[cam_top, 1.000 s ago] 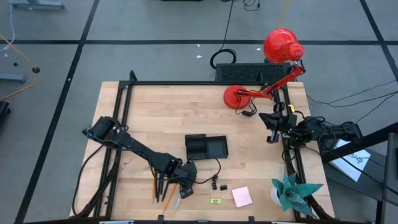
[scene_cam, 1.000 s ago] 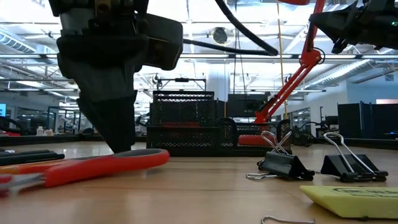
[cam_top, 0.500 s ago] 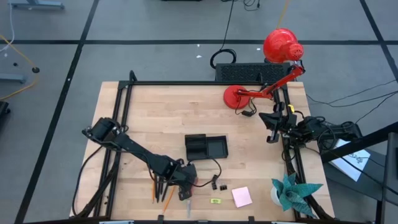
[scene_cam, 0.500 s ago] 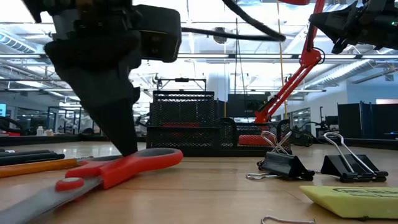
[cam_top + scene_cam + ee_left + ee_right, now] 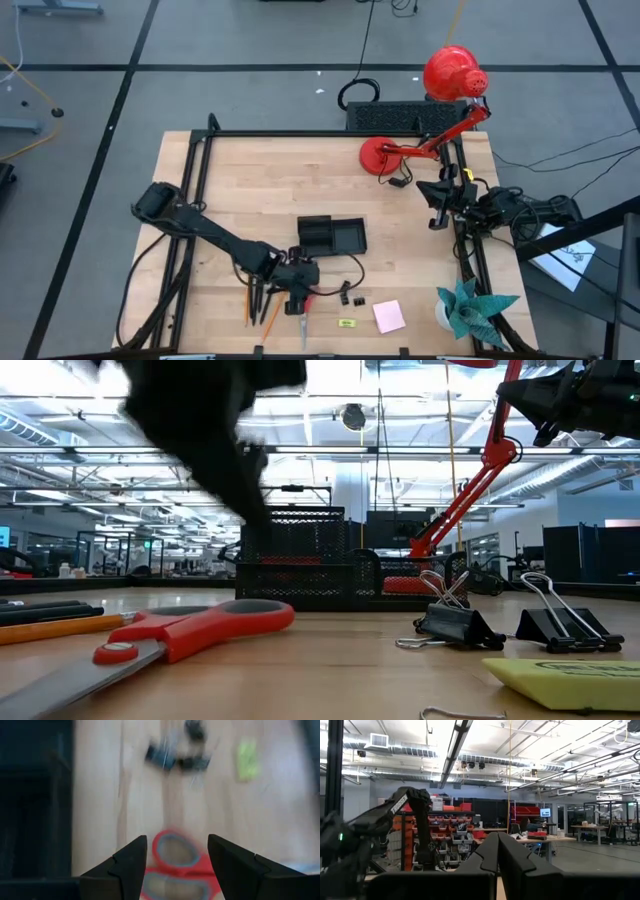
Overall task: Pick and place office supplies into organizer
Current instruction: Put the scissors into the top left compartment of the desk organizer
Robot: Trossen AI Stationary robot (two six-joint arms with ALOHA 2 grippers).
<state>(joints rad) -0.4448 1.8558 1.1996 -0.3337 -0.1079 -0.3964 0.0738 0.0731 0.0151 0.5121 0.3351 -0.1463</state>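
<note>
The red-handled scissors (image 5: 302, 308) lie flat near the table's near edge, blades toward that edge (image 5: 190, 632). My left gripper (image 5: 300, 288) hangs open just above their handle loops (image 5: 175, 865), one finger on either side, touching nothing. Left of the scissors lie orange and dark pencils (image 5: 255, 300). To the right are two black clips (image 5: 351, 297), a yellow-green piece (image 5: 346, 323) and a pink pad (image 5: 389, 316). The black organizer (image 5: 350, 240) stands farther in, mid-table. My right gripper (image 5: 436, 208) waits shut by the right edge.
A red desk lamp (image 5: 440, 110) stands at the far right corner with a black ribbed box (image 5: 395, 115) beyond the far edge. A teal paper plant (image 5: 470, 305) sits at the near right corner. Bare wood lies between the organizer and the far edge.
My left gripper, down on the scissors' handles a second ago, swung the scissors about so their blades now point toward the near edge. It then rose off them, and they lie free on the table. The right arm kept still.
</note>
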